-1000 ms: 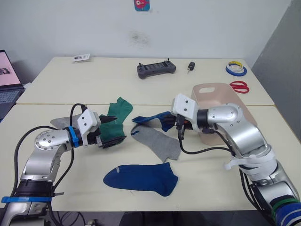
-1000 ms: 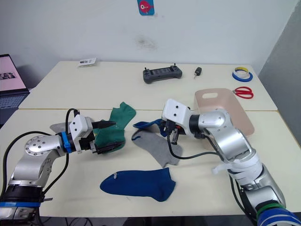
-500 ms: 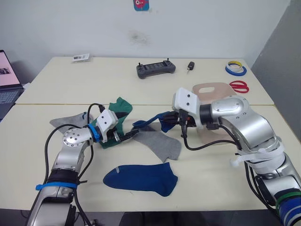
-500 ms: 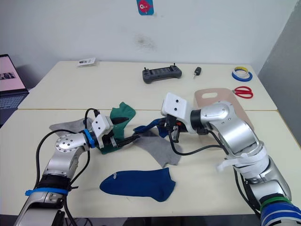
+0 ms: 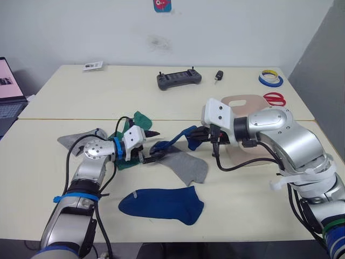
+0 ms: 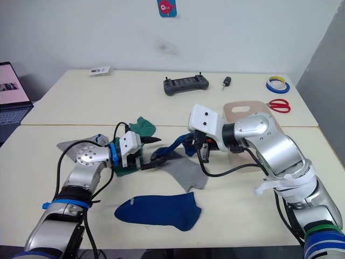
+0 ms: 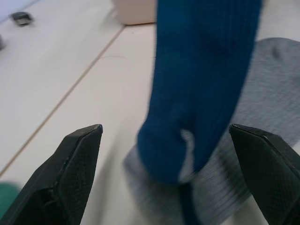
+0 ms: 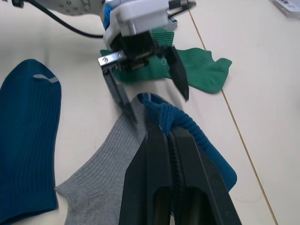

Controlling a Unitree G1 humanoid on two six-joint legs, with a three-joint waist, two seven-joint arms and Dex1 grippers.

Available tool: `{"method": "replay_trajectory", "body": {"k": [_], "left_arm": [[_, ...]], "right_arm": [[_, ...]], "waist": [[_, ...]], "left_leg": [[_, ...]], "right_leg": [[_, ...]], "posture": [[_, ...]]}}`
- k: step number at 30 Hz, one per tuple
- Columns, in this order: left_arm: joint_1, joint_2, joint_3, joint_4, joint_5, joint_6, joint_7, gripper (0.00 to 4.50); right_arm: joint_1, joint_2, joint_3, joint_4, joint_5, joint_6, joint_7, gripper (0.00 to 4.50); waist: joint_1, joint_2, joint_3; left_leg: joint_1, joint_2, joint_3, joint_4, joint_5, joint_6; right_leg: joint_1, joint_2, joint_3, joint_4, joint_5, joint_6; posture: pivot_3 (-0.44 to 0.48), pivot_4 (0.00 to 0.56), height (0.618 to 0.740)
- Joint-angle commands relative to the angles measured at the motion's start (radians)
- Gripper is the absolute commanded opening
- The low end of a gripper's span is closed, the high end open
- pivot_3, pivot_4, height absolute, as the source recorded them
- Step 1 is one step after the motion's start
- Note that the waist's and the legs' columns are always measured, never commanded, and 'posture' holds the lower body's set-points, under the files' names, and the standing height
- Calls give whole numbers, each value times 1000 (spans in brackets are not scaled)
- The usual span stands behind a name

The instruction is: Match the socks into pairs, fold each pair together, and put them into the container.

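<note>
Cream counter [image 5: 161,216], two joined tops, white wall behind.

Near: one dark blue sock [image 5: 161,204], flat, ribbed, toe to the left; unpaired where it lies, probably waiting for its mate.

Middle, centre: grey sock [image 5: 186,164], flat, partly under the lifted sock.

Middle: second dark blue sock [image 5: 175,141], stretched in the air above the grey one. Right hand [image 5: 200,136], fingers together and clamped on its one end, holds it up so the free end trails toward the left hand [image 5: 152,145]. Left hand's fingers stand apart on either side of that hanging end, not yet closed; judged ready to take it so the sock can be carried over to its mate.

Middle, left: green sock [image 5: 141,121], bunched behind the left hand; another grey sock [image 5: 75,139] beyond the left arm.

Right: pale pink tub [image 5: 245,102], behind the right arm; contents hidden.

Far: black controller [image 5: 179,79], key fob [image 5: 219,76], tape rolls [image 5: 270,79], red scissors [image 5: 275,99], a card [image 5: 93,66]; laptop [image 5: 9,91] at far left.
</note>
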Motion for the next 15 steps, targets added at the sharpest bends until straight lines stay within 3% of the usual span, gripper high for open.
{"method": "replay_trajectory", "body": {"k": [1,6,12,15], "left_arm": [[-17,15,2,23,14,-51,-16,3637],[-40,23,15,68,16,-76,-18,1982],[-32,47,33,-6,-26,-37,-63,34],[-16,93,41,-83,-54,7,-111,10]], "right_arm": [[-10,-12,-28,-43,13,3,-15,0],[-3,-22,-28,-45,18,1,-22,0],[22,-43,-32,-49,21,-8,-27,0],[51,-62,-46,-62,24,-15,-29,0]], "waist": [[0,0,0],[1,0,0],[1,0,0],[0,0,0]], "left_leg": [[0,0,0,0,0,0],[0,0,0,0,0,0],[0,0,0,0,0,0],[0,0,-1,0,0,0]], "right_leg": [[0,0,0,0,0,0],[0,0,0,0,0,0],[0,0,0,0,0,0],[0,0,-1,0,0,0]], "posture": [[0,150,740],[0,150,740],[0,150,740],[0,150,740]]}}
